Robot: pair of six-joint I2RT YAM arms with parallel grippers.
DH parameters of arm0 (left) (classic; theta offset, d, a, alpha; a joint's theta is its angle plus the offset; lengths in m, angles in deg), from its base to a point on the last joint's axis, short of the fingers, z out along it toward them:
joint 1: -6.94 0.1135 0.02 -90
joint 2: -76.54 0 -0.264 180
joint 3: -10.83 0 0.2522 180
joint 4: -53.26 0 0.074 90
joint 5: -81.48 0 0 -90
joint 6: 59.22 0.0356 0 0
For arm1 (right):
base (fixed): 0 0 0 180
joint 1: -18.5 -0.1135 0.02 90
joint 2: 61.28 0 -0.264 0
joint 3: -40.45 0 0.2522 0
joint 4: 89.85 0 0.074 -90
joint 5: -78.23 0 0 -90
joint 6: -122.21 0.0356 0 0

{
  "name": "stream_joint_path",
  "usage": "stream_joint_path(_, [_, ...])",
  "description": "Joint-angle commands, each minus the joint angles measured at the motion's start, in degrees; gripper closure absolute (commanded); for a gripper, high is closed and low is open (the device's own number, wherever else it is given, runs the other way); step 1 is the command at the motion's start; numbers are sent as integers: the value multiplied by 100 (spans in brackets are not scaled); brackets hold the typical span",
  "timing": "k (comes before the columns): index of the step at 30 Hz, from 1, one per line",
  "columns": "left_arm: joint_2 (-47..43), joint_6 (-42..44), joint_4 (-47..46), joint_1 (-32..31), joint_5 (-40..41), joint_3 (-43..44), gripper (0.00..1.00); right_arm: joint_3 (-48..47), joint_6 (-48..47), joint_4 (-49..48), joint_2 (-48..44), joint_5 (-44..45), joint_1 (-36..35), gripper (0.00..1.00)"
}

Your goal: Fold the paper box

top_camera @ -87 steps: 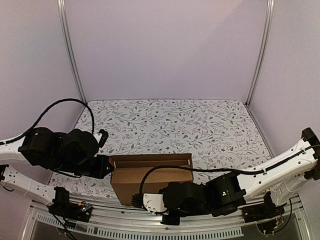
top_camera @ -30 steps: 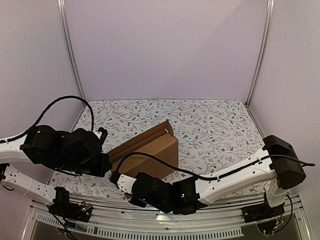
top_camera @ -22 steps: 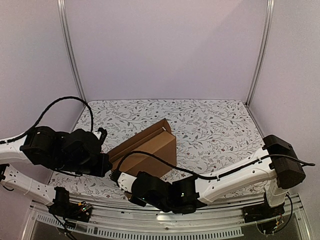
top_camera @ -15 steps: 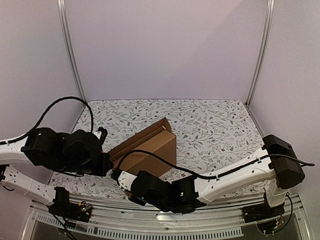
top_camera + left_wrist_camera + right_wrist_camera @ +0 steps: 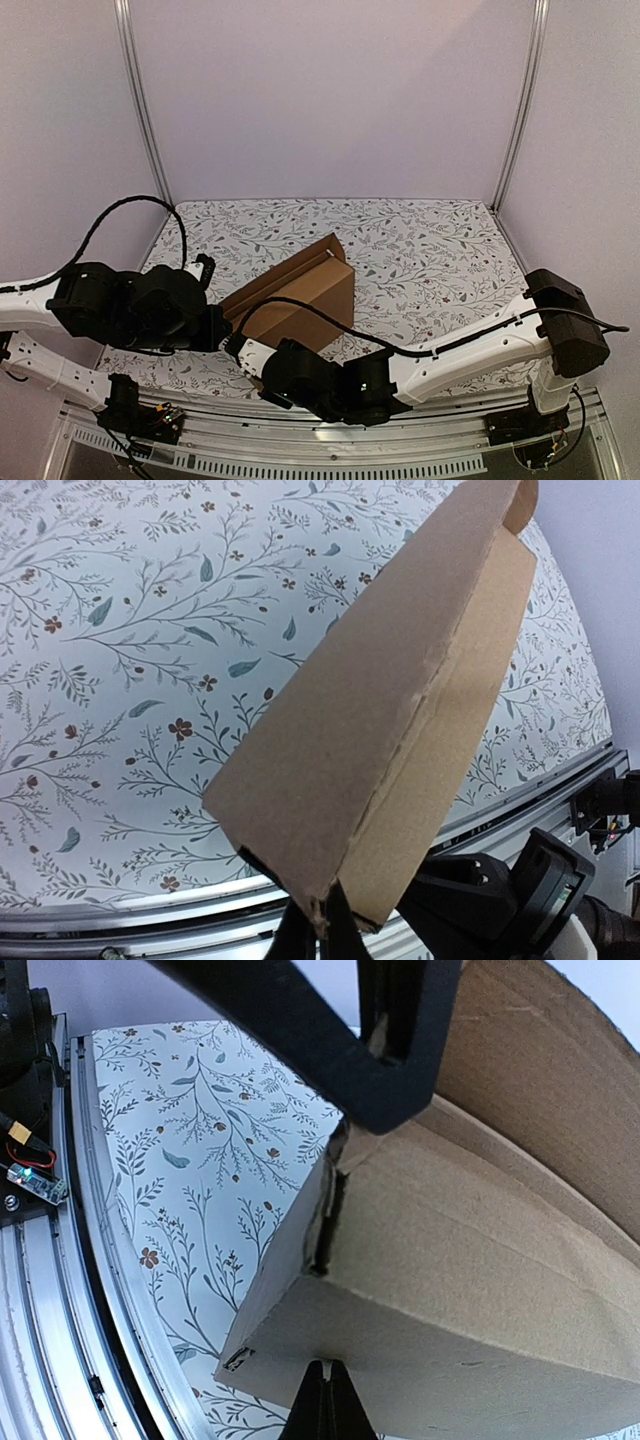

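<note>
The paper box [image 5: 300, 290] is a plain brown cardboard box, with its lid flap still standing open along the far long side. It lies diagonally left of the table's middle, with its far end raised. My left gripper [image 5: 222, 324] is shut on the box's near left corner; the left wrist view shows its fingertips [image 5: 318, 935] pinching the cardboard edge of the box [image 5: 400, 710]. My right gripper [image 5: 245, 352] sits just below that corner. In the right wrist view its fingers are closed together [image 5: 328, 1400], with their tips against the box's near face [image 5: 480, 1290].
The table has a floral cloth [image 5: 420, 250]. A metal rail [image 5: 300, 445] runs along the near edge, close under both grippers. White walls with corner posts [image 5: 140, 110] stand behind. The right arm [image 5: 470, 350] stretches across the front.
The box lay parallel to the front edge and has swung to a diagonal with its far end up. The right arm swept left across the front. Over the last second little has moved.
</note>
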Motion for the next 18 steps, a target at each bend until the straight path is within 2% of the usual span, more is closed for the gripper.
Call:
stream_joint_path(1, [298, -114, 374, -363, -1546, -517, 100, -151, 101, -238, -95, 352, 342, 100])
stream_joint_path(3, [258, -90, 385, -355, -1505, -480, 100, -75, 101, -211, -198, 344, 346, 97])
stream_joint_path(7, [174, 10, 480, -350, -1364, -317, 88, 70, 101, -169, -363, 337, 346, 84])
stream_joint_path(10, [98, 119, 582, -347, -1201, -147, 79, 183, 101, -145, -462, 368, 350, 77])
stream_joint_path(12, [47, 206, 634, -337, -1111, -25, 73, 262, 281, -133, -546, 382, 344, 77])
stream_joint_path(18, [108, 553, 935, -319, -916, 530, 67, 500, 342, -123, -797, 502, 351, 75])
